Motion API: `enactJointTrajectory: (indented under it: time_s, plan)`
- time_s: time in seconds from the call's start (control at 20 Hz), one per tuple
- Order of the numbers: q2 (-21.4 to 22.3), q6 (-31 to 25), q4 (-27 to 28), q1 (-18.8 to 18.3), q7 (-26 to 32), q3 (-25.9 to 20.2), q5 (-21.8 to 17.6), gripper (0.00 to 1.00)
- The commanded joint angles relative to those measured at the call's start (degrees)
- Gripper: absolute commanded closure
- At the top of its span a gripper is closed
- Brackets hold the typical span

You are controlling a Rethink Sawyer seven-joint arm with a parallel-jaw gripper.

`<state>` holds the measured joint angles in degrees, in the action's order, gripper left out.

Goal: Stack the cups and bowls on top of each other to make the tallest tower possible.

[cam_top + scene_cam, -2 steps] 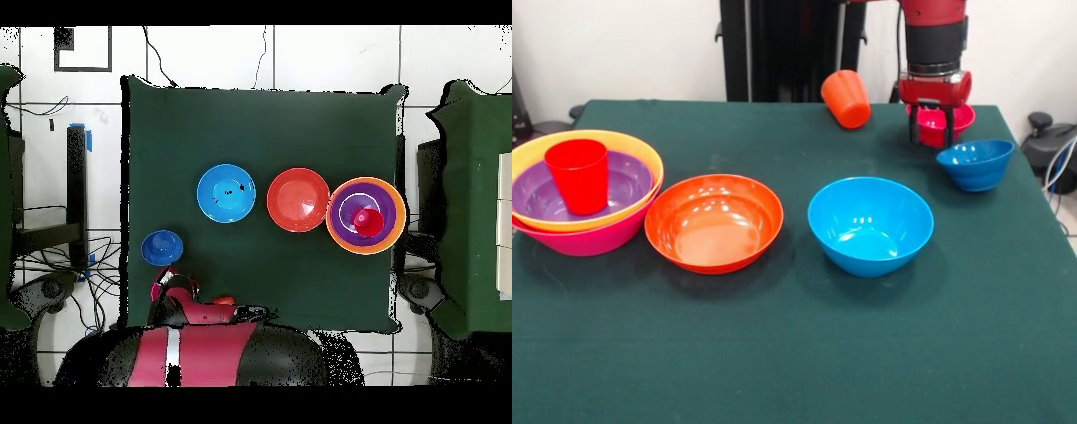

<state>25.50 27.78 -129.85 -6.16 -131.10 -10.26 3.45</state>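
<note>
Small magenta bowl (946,124) sits at table's far corner; gripper (930,131) is in front of it, outside its rim, fingers spread, unclosed.

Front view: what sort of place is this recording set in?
Probably a robotics lab bench: a red arm's gripper over a green-clothed table, loose cables on a tiled floor, and plastic bowls laid out as test props.
</note>
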Motion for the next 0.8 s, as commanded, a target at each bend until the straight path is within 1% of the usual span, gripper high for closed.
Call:
enactJointTrajectory:
  time_s: [0.05, 0.15, 0.25, 0.3, 0.45, 0.5, 0.8]
  plan:
    - [-0.6, 1.4, 6.7, 0.4, -12.5, -3.0, 4.2, 0.00]
    - [0.7, 0.4, 5.6, 0.1, -12.9, -3.6, 4.1, 0.00]
    - [4.0, -1.9, 2.9, -0.7, -13.4, -4.7, 3.9, 0.00]
    - [6.5, -3.9, 1.2, -1.1, -13.6, -5.4, 4.1, 0.00]
    - [7.4, -5.8, 0.6, -1.8, -13.4, -6.1, 4.2, 0.00]
    - [8.5, -6.6, 0.1, -2.0, -13.4, -6.4, 4.2, 0.00]
    - [9.3, -7.5, 0.0, -2.3, -13.4, -6.7, 4.3, 0.00]
